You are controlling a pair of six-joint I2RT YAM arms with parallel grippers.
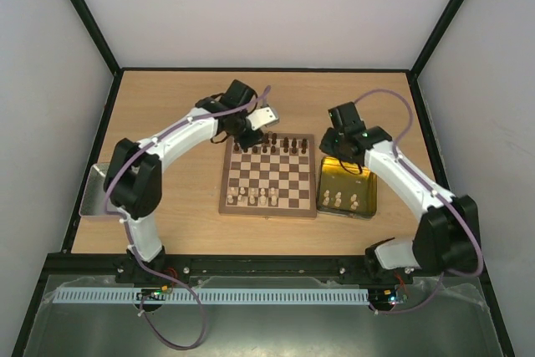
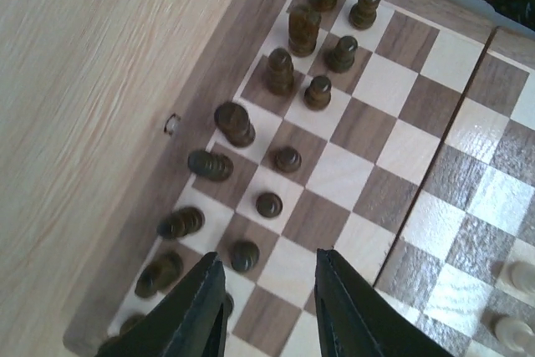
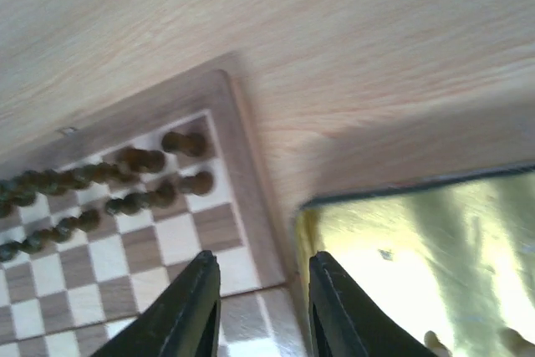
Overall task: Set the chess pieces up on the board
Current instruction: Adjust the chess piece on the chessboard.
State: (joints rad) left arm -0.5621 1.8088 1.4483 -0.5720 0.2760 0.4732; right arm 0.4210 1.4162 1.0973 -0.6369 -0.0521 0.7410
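The chessboard [image 1: 269, 198] lies mid-table. Dark chess pieces [image 1: 276, 145] stand in two rows along its far edge, and a few cream pieces [image 1: 257, 198] stand near its near edge. More cream pieces [image 1: 344, 200] sit in the gold tray [image 1: 361, 180] right of the board. My left gripper [image 1: 243, 138] is open and empty above the board's far left corner; in its wrist view its fingertips [image 2: 269, 280] straddle empty squares beside dark pieces [image 2: 279, 72]. My right gripper [image 1: 344, 152] is open and empty over the tray's far edge; its wrist view [image 3: 261, 275] shows the board's border [image 3: 251, 181].
A grey metal tray [image 1: 90, 192] sits at the table's left edge. Black frame posts and white walls enclose the table. The gold tray [image 3: 435, 257] lies close against the board's right side.
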